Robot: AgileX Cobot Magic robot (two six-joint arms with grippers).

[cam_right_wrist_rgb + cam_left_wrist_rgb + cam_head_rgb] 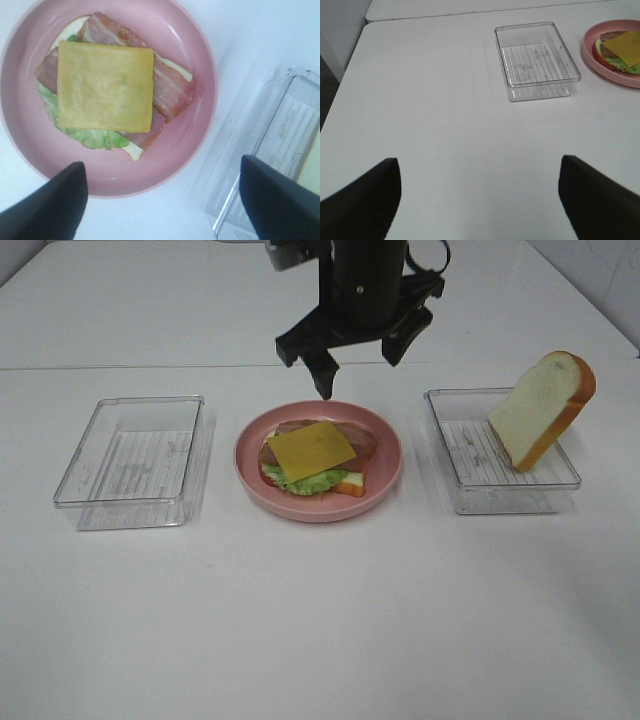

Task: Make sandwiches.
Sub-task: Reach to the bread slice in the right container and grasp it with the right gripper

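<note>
The open-topped sandwich [312,455] lies on a pink plate [318,515]: a bread slice at the bottom, green lettuce [305,481], bacon [365,440], and a yellow cheese slice [311,448] on top. The right wrist view shows the cheese [105,85], bacon [170,87] and lettuce [90,137] from above. A second bread slice [540,410] leans upright in the right clear tray [470,490]. My right gripper [360,365] hangs open and empty above the plate's far side [160,165]. My left gripper [479,161] is open and empty over bare table, out of the exterior view.
An empty clear tray [130,460] stands left of the plate; it also shows in the left wrist view [536,60], with the plate [600,65] to the right of it. The right tray's edge [280,130] lies beside the plate. The table is white.
</note>
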